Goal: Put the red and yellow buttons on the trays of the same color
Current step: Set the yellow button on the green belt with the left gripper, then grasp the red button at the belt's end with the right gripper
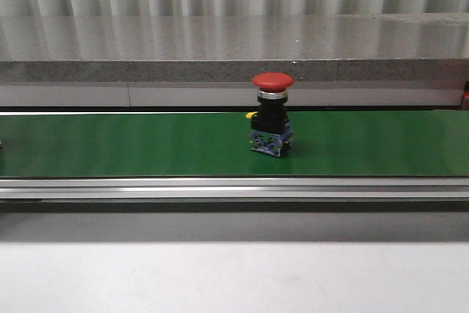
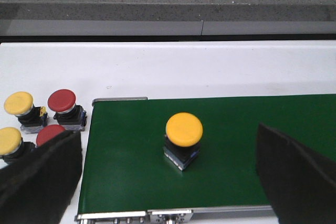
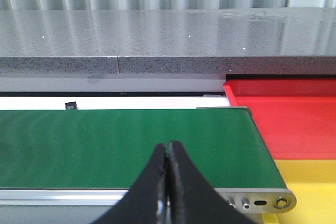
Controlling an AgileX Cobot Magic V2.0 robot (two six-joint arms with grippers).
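Black, soft-looking gripper fingers

The left gripper (image 2: 173,182) has broad, matte black fingers (image 2: 39,179) with a rough, fabric-like surface; the right gripper (image 3: 168,182) has smooth black fingertips (image 3: 181,174) tapering to rounded points.

Red buttons: three, one (image 1: 272,80) on belt, two (image 2: 61,99) (image 2: 50,134) beside it. Yellow buttons: three (image 2: 184,129) (image 2: 18,103) (image 2: 9,139). Trays: one red (image 3: 286,116), one yellow (image 3: 310,182).

Three cameras are looking at one green belt (image 1: 146,144).

The front camera is sitting low and looking straight across it at a grey wall (image 1: 220,42). The left wrist camera is looking down on one belt end from close up. The right wrist camera is looking low over the other end, by the red tray (image 3: 294,114).
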